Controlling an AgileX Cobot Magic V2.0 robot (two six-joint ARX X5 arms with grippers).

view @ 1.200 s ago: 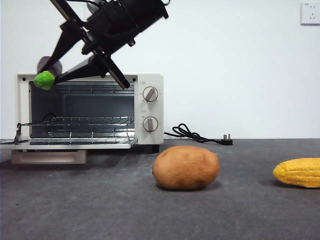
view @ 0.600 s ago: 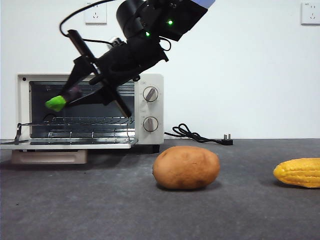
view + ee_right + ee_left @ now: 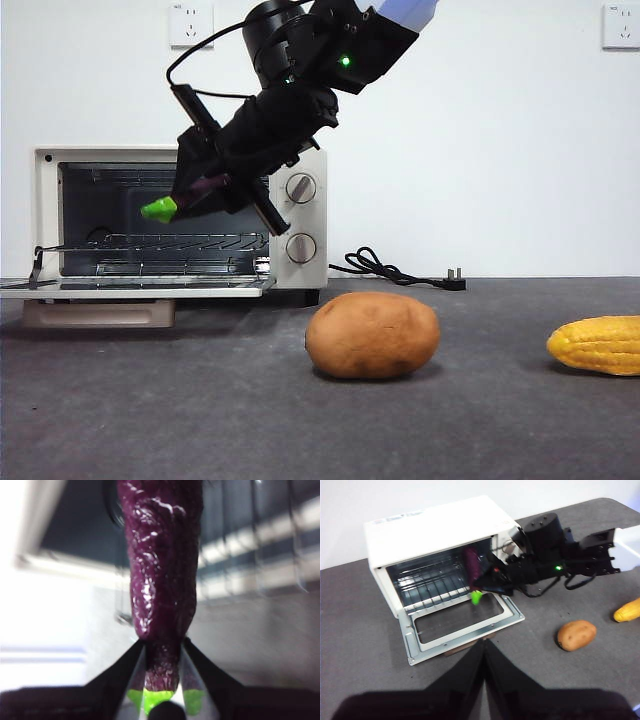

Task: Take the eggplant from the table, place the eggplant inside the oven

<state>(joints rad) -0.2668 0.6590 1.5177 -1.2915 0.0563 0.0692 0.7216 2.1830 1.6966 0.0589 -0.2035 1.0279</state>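
The dark purple eggplant [image 3: 205, 186] with its green cap hangs tilted in front of the open mouth of the cream-white oven [image 3: 303, 160], above the wire rack. My right gripper [image 3: 188, 198] is shut on it near the stem end. In the right wrist view the eggplant [image 3: 162, 555] runs away from the right gripper [image 3: 162, 647] toward the oven cavity. The left wrist view shows the eggplant [image 3: 471, 565] at the oven [image 3: 435, 525] opening, over the lowered door [image 3: 465, 625]. High above the table, my left gripper [image 3: 484, 647] stays shut and holds nothing.
A brown potato [image 3: 372, 335] lies on the dark grey table [image 3: 200, 420] in front of the oven's right side. A yellow corn cob [image 3: 597, 345] lies at the far right. The black cord [image 3: 390, 270] trails behind, right of the oven.
My right gripper has carried the eggplant down and to the right, from above the oven's top left corner to the front of the open cavity. The left arm has not moved.
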